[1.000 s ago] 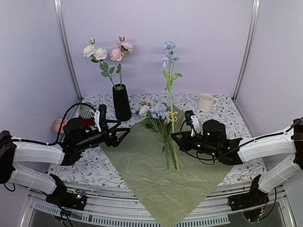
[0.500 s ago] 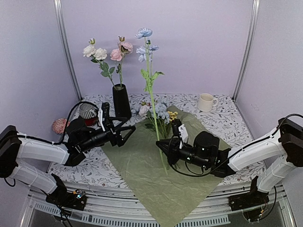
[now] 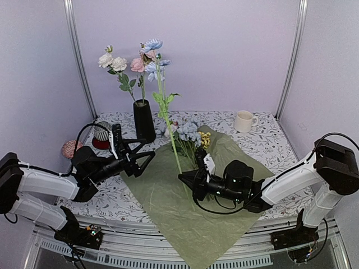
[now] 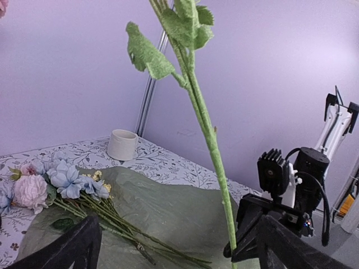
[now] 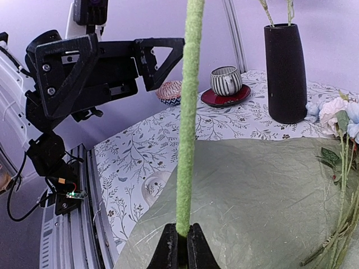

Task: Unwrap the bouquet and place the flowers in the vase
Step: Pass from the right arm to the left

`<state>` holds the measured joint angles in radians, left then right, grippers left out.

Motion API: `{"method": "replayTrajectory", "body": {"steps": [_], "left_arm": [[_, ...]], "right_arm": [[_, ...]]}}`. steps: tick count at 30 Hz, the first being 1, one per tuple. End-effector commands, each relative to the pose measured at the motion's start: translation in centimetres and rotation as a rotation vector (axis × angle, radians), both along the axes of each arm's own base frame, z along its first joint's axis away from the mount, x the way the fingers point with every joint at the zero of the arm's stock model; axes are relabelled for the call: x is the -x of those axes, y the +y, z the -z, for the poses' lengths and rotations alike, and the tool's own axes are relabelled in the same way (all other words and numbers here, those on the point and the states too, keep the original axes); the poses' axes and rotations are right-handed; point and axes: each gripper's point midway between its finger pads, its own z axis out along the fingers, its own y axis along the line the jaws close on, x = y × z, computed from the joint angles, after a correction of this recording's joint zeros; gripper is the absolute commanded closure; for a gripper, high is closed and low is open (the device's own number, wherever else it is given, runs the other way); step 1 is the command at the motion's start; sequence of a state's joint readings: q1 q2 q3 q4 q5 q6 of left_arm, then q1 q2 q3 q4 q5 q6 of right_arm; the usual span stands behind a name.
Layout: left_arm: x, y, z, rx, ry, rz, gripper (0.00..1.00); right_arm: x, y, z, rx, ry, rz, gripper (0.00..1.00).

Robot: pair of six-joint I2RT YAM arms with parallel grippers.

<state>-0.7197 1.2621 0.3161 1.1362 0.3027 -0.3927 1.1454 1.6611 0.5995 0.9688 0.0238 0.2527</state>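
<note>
The bouquet lies unwrapped: its olive-green paper [image 3: 190, 213] is spread flat, with the remaining flowers [image 3: 188, 134] lying on it. The black vase [image 3: 144, 120] holds white and pink blooms [image 3: 120, 61]. My right gripper [image 3: 183, 178] is shut on the lower end of a blue flower's stem [image 3: 168, 129] and holds it upright, bloom [image 3: 151, 45] high beside the vase's flowers. In the right wrist view the jaws [image 5: 182, 238] pinch the fuzzy green stem [image 5: 188, 112]. My left gripper [image 3: 145, 154] stands open just left of the stem [image 4: 210, 140], holding nothing.
A white mug [image 3: 244, 121] stands at the back right. A striped cup [image 5: 226, 80] on a red saucer [image 5: 224, 98] and a pink patterned object [image 3: 70, 148] sit at the left, near the vase [image 5: 286, 73]. The floral tablecloth [image 3: 269, 145] covers the table.
My right gripper has carried the upright blue flower leftward across the paper, close to the left gripper and the vase. The left gripper stayed open and shifted only slightly.
</note>
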Motion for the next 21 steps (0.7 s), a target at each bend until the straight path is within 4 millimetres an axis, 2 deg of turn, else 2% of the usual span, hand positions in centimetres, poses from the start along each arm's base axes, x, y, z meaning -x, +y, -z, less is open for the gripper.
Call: {"method": "replayTrajectory", "body": {"steps": [1, 9, 16, 21], "left_arm": [[0.8, 0.8, -1.6, 0.037, -0.067, -0.017, 0.02], [1.1, 1.2, -2.6, 0.058, -0.081, 0.004, 0.04], [0.7, 0.7, -2.2, 0.064, -0.038, 0.071, 0.14], [1.2, 0.5, -2.2, 0.075, -0.045, 0.127, 0.23]], "right_arm": [[0.6, 1.5, -0.8, -0.022, -0.023, -0.050, 0.97], [1.6, 3.1, 0.6, 0.048, -0.034, -0.090, 0.97], [2.3, 4.2, 1.5, 0.097, -0.043, -0.117, 0.97], [2.6, 4.9, 1.9, 0.120, -0.054, -0.135, 0.97]]}}
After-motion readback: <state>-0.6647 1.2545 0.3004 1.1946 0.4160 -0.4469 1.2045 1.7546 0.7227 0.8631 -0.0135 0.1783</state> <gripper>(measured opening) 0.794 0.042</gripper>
